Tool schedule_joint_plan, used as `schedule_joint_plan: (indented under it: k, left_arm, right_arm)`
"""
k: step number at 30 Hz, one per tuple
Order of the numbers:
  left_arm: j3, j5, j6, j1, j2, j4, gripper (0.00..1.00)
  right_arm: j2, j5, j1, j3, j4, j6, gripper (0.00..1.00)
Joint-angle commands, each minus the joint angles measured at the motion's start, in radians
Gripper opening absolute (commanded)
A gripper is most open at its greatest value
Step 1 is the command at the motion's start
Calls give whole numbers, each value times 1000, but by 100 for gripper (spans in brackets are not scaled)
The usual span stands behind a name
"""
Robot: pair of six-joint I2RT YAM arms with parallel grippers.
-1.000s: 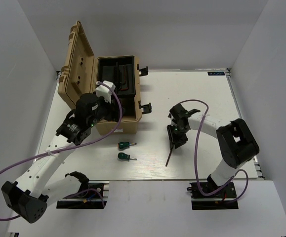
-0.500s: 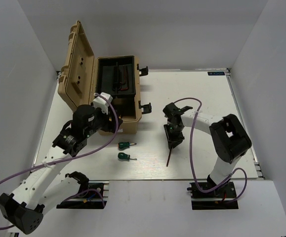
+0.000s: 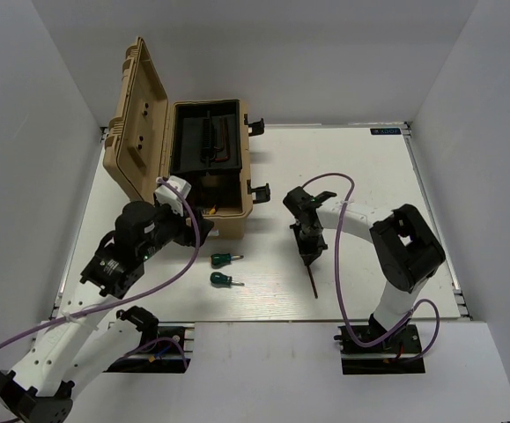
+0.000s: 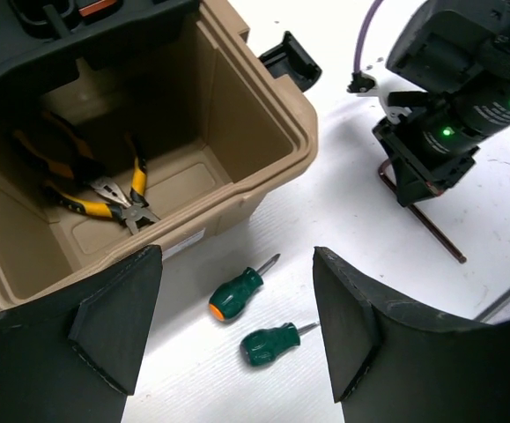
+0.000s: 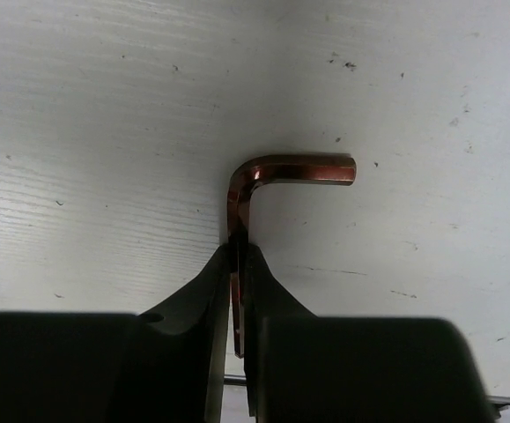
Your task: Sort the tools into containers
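Swung round since a second ago, the thin coppery-dark L-shaped hex key (image 5: 255,172) now angles toward the white table's (image 3: 369,176) near right. The right gripper (image 5: 237,251) pinches its long shank and hides part of it. Wide open and empty, the left gripper (image 4: 237,264) hangs above two stubby green-handled screwdrivers (image 4: 237,295) beside the tan plastic toolbox (image 4: 272,97), where yellow-and-black pliers (image 4: 105,189) lie half-shadowed.

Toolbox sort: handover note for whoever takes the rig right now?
Left gripper: open, empty, above the two green screwdrivers.
Right gripper: shut on a hex key, pinched by its long leg close over the table.
Done: both pliers lie in the bottom of the toolbox.
Left: stow the held hex key, then both screwdrivers, which lie on the table in front of the toolbox. No other hex keys are clearly visible.
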Motion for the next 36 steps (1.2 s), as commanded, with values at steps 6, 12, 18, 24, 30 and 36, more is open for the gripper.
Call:
schedule_joint_plan:
  k: [6, 12, 18, 24, 30, 36]
  left_arm:
    - [-16, 116, 22, -6, -16, -3, 78]
    - [-16, 138, 31, -25, 33, -3, 65]
    - [-7, 165, 31, -34, 57, -13, 51]
    - [3, 174, 31, -43, 36, -31, 49]
    - [38, 225, 51, -43, 27, -75, 30]
    - [79, 151, 1, -43, -13, -190, 14]
  right_arm:
    - [-53, 5, -81, -42, 159, -107, 0]
    - [-259, -117, -150, -19, 175, -282, 0]
    - [-299, -231, -168, 211, 92, -400, 0]
    - [-126, -357, -160, 648, -8, -408, 0]
    - [244, -579, -156, 1241, 36, -203, 0]
    - [443, -638, -153, 1363, 447, 67, 0]
